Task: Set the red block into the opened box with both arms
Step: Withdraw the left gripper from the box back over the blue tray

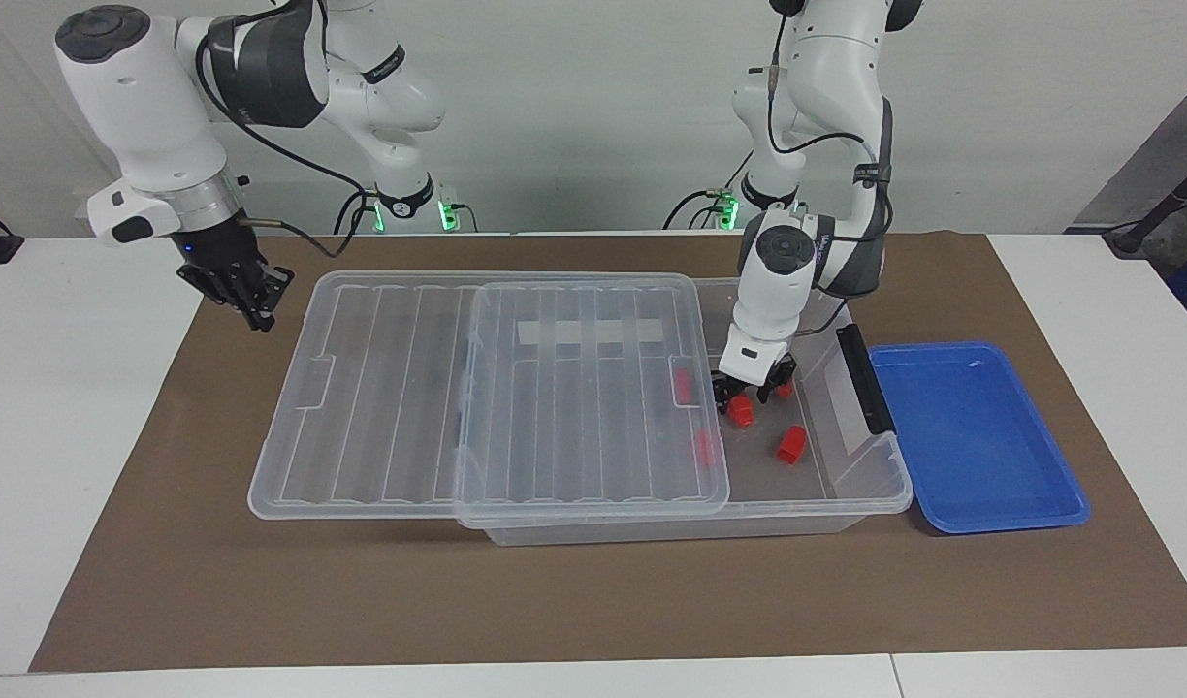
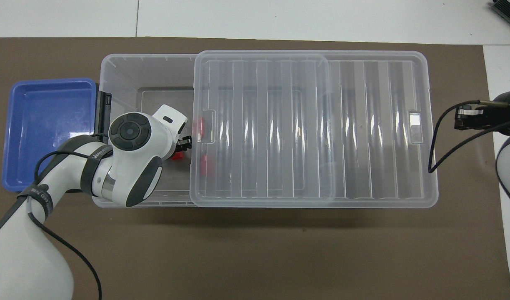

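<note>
The clear box [image 1: 850,499] lies on the brown mat with its ribbed lid [image 1: 409,388] slid toward the right arm's end, so the left arm's end stands uncovered. My left gripper [image 1: 746,395] hangs inside that opening, open. A red block [image 1: 742,416] lies on the box floor just under its fingertips. More red blocks rest in the box: one [image 1: 790,444] in the open part, one [image 1: 783,388] by the gripper, and two under the lid's edge [image 1: 684,386]. My right gripper [image 1: 251,294] is shut and empty over the mat beside the lid's end.
A shallow blue tray [image 1: 977,436] sits on the mat against the box's black end handle [image 1: 863,378], at the left arm's end. In the overhead view the left arm's wrist [image 2: 132,137] covers much of the box opening. White table [image 1: 70,388] surrounds the mat.
</note>
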